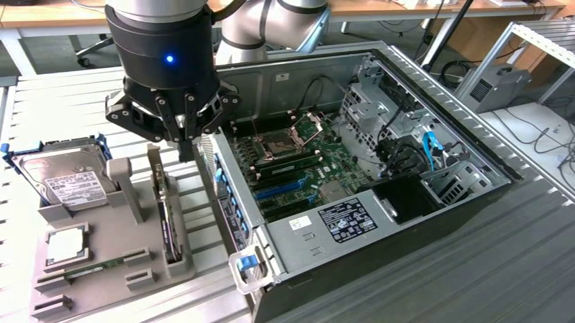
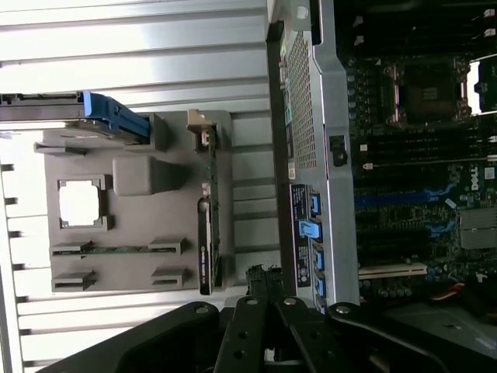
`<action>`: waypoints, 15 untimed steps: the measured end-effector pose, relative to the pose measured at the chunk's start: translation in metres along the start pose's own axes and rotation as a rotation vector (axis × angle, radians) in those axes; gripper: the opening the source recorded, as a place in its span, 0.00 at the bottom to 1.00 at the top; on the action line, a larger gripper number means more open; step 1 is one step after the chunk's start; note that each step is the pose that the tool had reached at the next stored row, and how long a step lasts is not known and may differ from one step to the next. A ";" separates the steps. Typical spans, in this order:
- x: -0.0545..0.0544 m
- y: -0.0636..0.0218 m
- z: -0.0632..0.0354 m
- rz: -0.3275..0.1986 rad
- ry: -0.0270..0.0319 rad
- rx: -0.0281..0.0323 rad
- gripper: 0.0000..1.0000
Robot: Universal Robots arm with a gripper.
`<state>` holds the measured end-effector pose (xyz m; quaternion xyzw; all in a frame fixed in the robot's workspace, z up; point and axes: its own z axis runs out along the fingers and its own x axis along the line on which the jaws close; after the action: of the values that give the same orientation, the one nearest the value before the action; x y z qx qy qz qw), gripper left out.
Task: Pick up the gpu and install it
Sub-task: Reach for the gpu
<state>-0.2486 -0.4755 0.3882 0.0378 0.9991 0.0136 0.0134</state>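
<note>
Exterior view: I read the gripper (image 1: 185, 149) as clenched, its fingers pressed together with nothing between them. It hangs above the slatted table (image 1: 72, 101), over the narrow strip between the grey holder (image 1: 117, 259) and the open computer case (image 1: 297, 262).

1. Task item. The gpu (image 1: 167, 215) stands on its long edge in a slot of the grey holder. It is below the gripper and just to the side facing away from the case. I see no contact between the fingers and the card.
2. Same side, farther from the gripper. The holder also carries a hard drive (image 1: 67, 178) in a blue-edged bracket, a square processor (image 1: 67, 243) lying flat, and a slim memory stick (image 1: 90, 270) in its own slot.
3. Opposite side. The case lies on its side with the panel off. The motherboard (image 1: 301, 168) is exposed, and its blue expansion slots (image 1: 279, 190) hold no card.

Wrist view: the gripper (image 2: 264, 284) shows closed tips over bare table (image 2: 155, 47) between the holder (image 2: 136, 175) and the case (image 2: 311, 116). The gpu (image 2: 205, 233) appears edge-on in the holder, seated and apart from the fingers. The motherboard (image 2: 419, 179) lies beyond the case wall.
</note>
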 end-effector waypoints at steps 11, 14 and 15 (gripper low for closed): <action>0.000 -0.0069 0.0000 0.000 0.0000 0.0000 0.11; 0.000 -0.0087 0.0000 0.000 0.0000 0.0000 0.11; 0.000 -0.0092 0.0001 0.000 0.0000 0.0001 0.11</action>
<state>-0.2489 -0.4847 0.3879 0.0378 0.9991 0.0136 0.0134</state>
